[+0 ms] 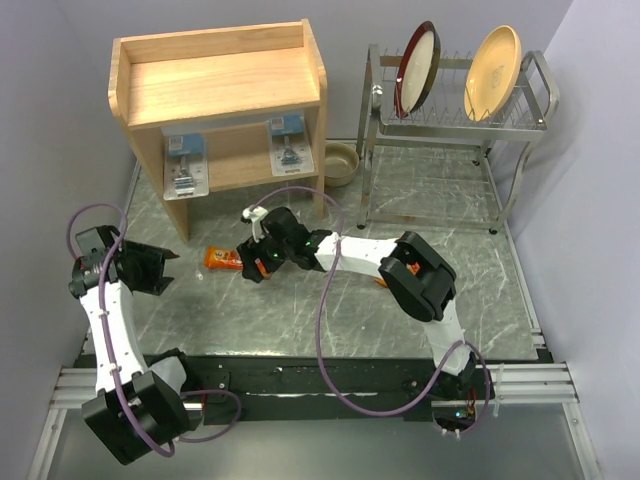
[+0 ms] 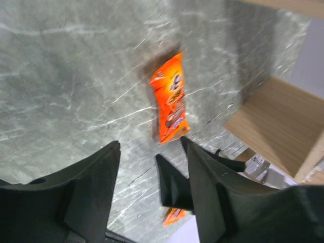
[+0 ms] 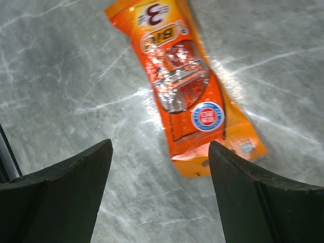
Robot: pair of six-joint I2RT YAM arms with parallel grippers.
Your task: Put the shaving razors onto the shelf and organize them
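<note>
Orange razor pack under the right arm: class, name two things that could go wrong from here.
1. The orange pack lies flat on the table; the open right tool may skid over its glossy film instead of gripping.
2. Two blister packs sit on the lower tier of the shelf; a careless placement might knock them.

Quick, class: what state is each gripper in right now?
Left gripper: open, empty.
Right gripper: open, empty, facing an orange razor pack.
</note>
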